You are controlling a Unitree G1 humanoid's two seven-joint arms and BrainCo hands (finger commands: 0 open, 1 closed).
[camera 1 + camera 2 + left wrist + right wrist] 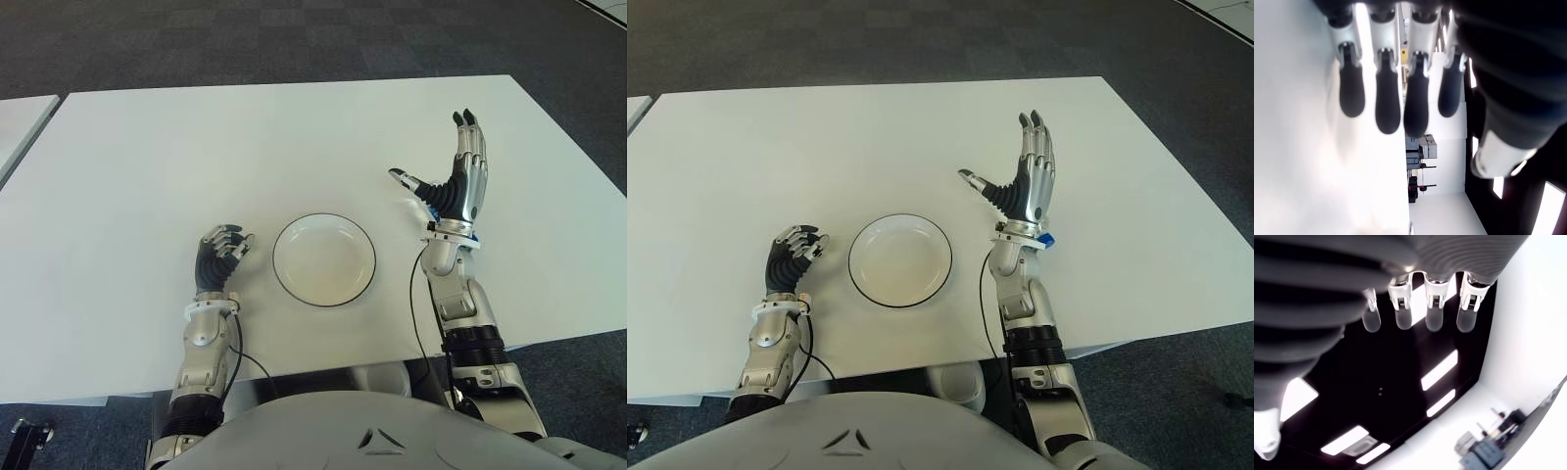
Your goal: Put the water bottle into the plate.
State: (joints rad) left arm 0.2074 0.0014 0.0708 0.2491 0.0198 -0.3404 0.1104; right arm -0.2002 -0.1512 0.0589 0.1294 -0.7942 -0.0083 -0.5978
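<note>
The water bottle shows only partly, mostly hidden beneath my right hand and wrist. The white plate (323, 259) with a thin dark rim lies on the white table (196, 147), near its front edge, and holds nothing. My left hand (223, 250) shows just left of the plate, its fingers (1388, 98) curled over the tabletop with nothing in them. My right hand (449, 181) is raised to the right of the plate, palm turned toward it, fingers (1403, 313) straight and thumb spread, holding nothing.
Tabletop stretches behind and to both sides of the plate. A second white table (20, 122) shows at the far left edge. Dark carpet (294, 39) surrounds the table.
</note>
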